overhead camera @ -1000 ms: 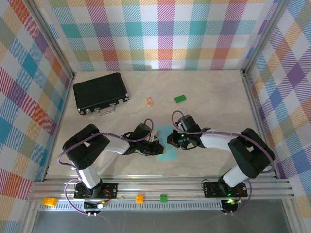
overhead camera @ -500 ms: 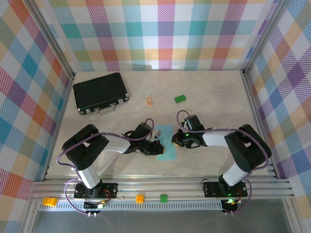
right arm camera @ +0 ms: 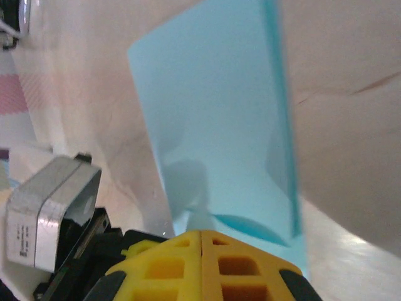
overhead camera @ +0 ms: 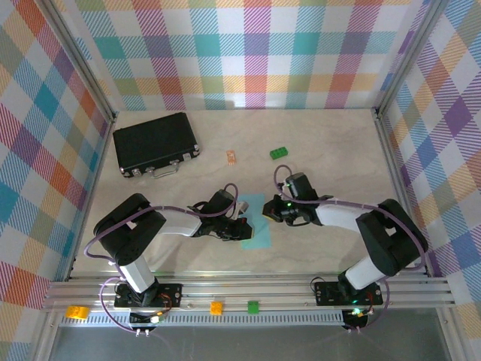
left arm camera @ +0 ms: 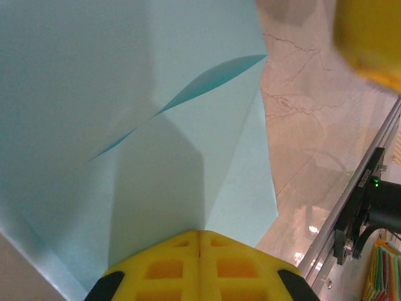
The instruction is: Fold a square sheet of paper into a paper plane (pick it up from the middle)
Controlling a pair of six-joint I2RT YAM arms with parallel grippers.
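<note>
The left gripper (overhead camera: 239, 224) lies low on the worktop (overhead camera: 323, 150) with its yellow fingers pressed tight together, tips right at the left edge of the square sheet of paper (overhead camera: 255, 229). Its wrist camera shows the blue paper spreading away from the fingertips, with a slanted crease and one flap standing slightly proud. I cannot tell whether a layer is nipped between the fingers or they simply bear down on it.

The right gripper (overhead camera: 269, 213) comes in from the opposite side, its fingers also closed flat against each other at the sheet's right edge. Its wrist view shows the paper as a long narrow panel with a raised fold along one side.

The sheet lies between the two grippers near the middle of the worktop, closer to the arms than to the back wall. The black case (overhead camera: 154, 143) and a green brick (overhead camera: 279, 153) sit well apart from it, further back.

To my eye this is mid-fold: the sheet has creases and doubled layers but no pointed dart shape yet. The next move probably needs one gripper to pin the paper while the other runs along the loose flap to flatten it. The sheet looks thin enough to slide or buckle under a sideways push.
</note>
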